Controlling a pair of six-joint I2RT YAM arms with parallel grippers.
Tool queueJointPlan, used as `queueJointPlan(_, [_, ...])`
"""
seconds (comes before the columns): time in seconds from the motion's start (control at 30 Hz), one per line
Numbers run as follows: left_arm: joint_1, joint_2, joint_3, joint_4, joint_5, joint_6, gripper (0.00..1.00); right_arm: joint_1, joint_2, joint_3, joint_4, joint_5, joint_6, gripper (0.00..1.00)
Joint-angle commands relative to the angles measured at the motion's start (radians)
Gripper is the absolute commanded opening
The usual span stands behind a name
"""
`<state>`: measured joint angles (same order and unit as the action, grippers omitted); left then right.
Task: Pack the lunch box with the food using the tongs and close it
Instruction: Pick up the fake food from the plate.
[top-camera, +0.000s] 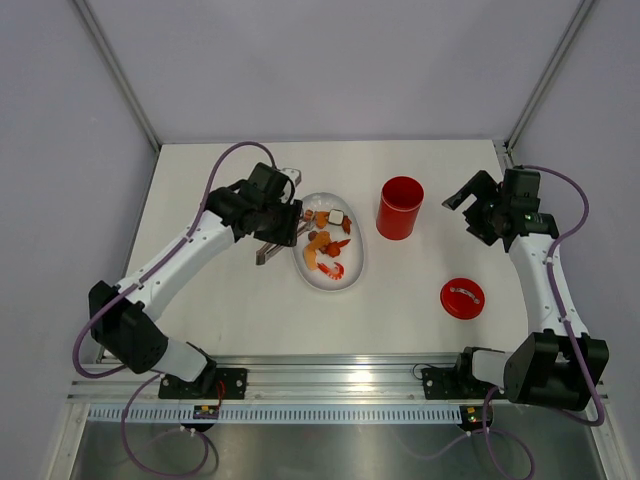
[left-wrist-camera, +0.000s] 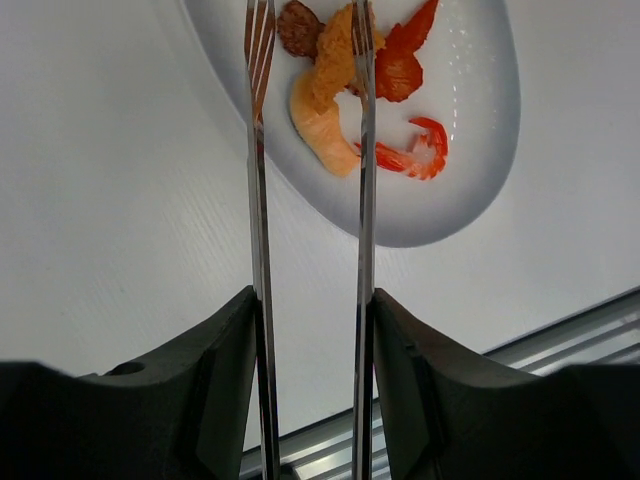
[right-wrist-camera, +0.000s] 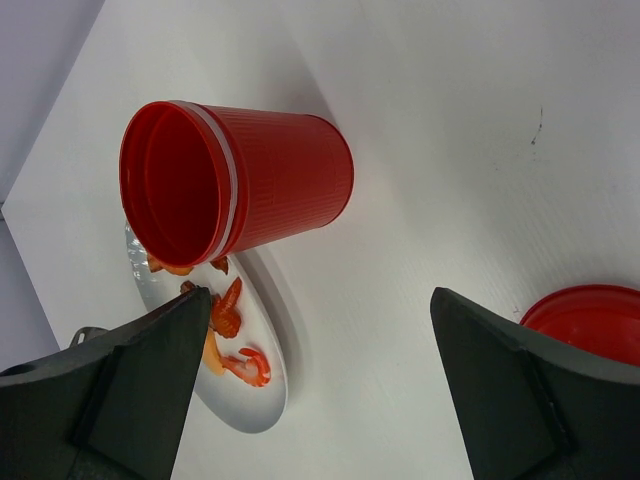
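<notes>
The lunch box stands upright and open-mouthed on the tabletop, just to the right of the white oval plate. Its flat red lid lies apart from it, nearer the arm bases and further right. The food sits heaped on the plate: an orange shrimp, a red shrimp and a brown piece among it. The tongs are held in the left tool, whose fingers press in on the two silver arms from either side. The forked tips reach over the plate's left side, one by the brown piece and one across an orange fried piece; whether they touch cannot be told. The right tool hovers beside the lunch box, jaws spread wide and holding nothing.
</notes>
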<state>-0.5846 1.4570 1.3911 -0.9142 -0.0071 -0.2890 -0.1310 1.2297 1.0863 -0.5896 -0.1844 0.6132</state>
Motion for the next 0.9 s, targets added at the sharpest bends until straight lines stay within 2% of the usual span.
queueJointPlan(0.0, [-0.015,0.009,0.048,0.017,0.097,0.054,0.50,-0.002,-0.036,0.038,-0.022,0.008,-0.013,0.99])
queueJointPlan(0.23, [-0.044,0.060,0.066,0.028,0.122,0.091,0.54,-0.002,-0.029,0.044,-0.026,0.010,-0.010,0.99])
queueJointPlan(0.57, [-0.080,0.158,0.109,0.023,-0.028,0.091,0.55,-0.002,-0.024,0.047,-0.033,0.011,-0.012,0.99])
queueJointPlan(0.87, [-0.084,0.235,0.134,0.017,-0.011,0.100,0.58,-0.002,-0.018,0.049,-0.027,0.003,-0.004,0.99])
